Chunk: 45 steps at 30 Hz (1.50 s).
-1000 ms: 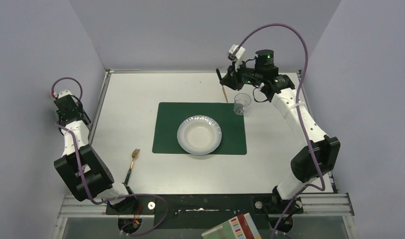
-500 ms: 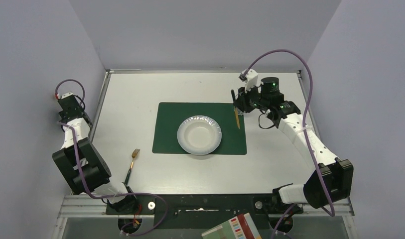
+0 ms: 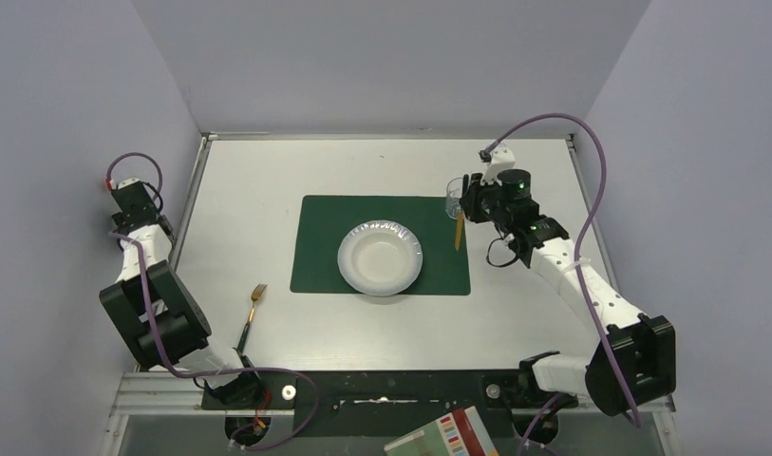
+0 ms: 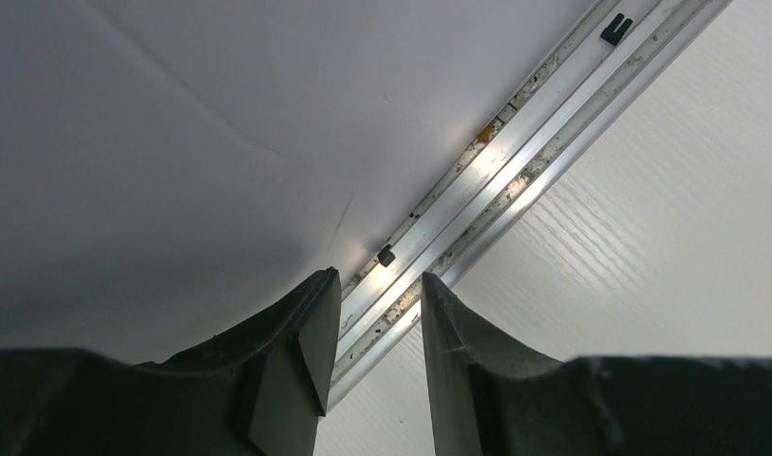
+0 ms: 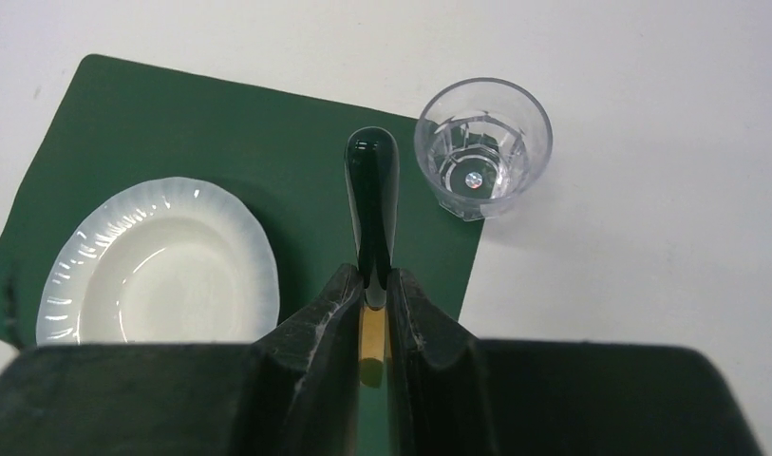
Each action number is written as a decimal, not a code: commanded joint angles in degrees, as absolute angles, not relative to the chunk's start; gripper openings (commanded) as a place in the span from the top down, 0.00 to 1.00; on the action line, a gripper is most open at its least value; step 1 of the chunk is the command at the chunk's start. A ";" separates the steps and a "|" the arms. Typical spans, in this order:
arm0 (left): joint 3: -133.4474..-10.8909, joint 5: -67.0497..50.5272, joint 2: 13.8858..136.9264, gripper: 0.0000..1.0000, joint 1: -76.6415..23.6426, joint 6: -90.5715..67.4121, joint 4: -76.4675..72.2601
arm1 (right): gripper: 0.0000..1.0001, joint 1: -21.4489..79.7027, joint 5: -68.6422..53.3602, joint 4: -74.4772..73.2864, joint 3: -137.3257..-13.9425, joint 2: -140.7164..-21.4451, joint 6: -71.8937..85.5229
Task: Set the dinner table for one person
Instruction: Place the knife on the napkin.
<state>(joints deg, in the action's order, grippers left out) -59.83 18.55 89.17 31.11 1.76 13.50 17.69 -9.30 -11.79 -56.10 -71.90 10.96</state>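
My right gripper [image 3: 459,215] [image 5: 374,275] is shut on a knife [image 5: 370,180] with a dark handle and a gold blade [image 3: 457,233]. It holds the knife above the right edge of the dark green placemat [image 3: 315,247], between the white plate [image 3: 380,258] and the clear glass [image 5: 482,147]. A gold fork [image 3: 252,313] with a dark handle lies on the white dinner table [image 3: 249,180], at the front left. My left gripper [image 4: 372,285] is open with nothing between its fingers. It hangs over the table's left rim, beside the wall.
The table's metal rim [image 4: 477,190] runs along the grey wall on the left. Walls close in the back and both sides. A coloured booklet [image 3: 443,437] lies below the table's near edge, by the arm bases.
My right arm has carried the knife from the back of the table towards the front, to the placemat's right edge next to the glass. The left arm shifted slightly.
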 commanded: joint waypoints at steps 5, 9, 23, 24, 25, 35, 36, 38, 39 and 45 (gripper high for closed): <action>-60.61 19.87 89.41 0.64 31.11 2.14 10.47 | 1.00 17.83 2.83 10.49 -50.08 -73.64 18.87; -60.04 19.92 89.01 0.64 31.14 2.37 9.72 | 1.00 18.52 9.92 18.81 -47.03 -74.78 19.47; -59.33 19.90 89.12 0.64 31.11 2.72 8.79 | 1.00 19.77 -5.03 48.61 -33.33 -75.76 17.40; -59.33 19.88 89.20 0.64 31.11 2.72 8.79 | 1.00 19.73 -6.11 54.76 -30.71 -75.98 13.86; -59.33 19.87 89.21 0.64 31.11 2.72 8.79 | 1.00 19.77 -8.00 63.61 -27.01 -76.44 9.75; -59.34 19.35 88.65 0.64 31.16 2.64 9.14 | 1.00 24.56 -12.43 96.87 -14.64 -80.76 -17.73; -59.26 19.40 88.48 0.64 31.12 2.64 9.06 | 1.00 25.01 -12.47 99.20 -14.02 -81.56 -20.23; -59.23 19.21 88.33 0.64 31.15 2.64 8.97 | 1.00 26.10 -11.86 99.56 -13.65 -81.77 -26.31; -59.24 19.22 88.33 0.64 31.14 2.64 8.97 | 1.00 26.47 -11.21 99.63 -13.59 -81.86 -28.30; -58.98 19.08 88.37 0.64 31.20 2.72 8.79 | 1.00 26.82 -11.02 99.58 -13.20 -84.56 -41.83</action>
<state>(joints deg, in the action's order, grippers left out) -58.74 18.90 89.19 31.09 2.28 12.23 26.28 -11.27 87.77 -13.78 -82.63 -27.73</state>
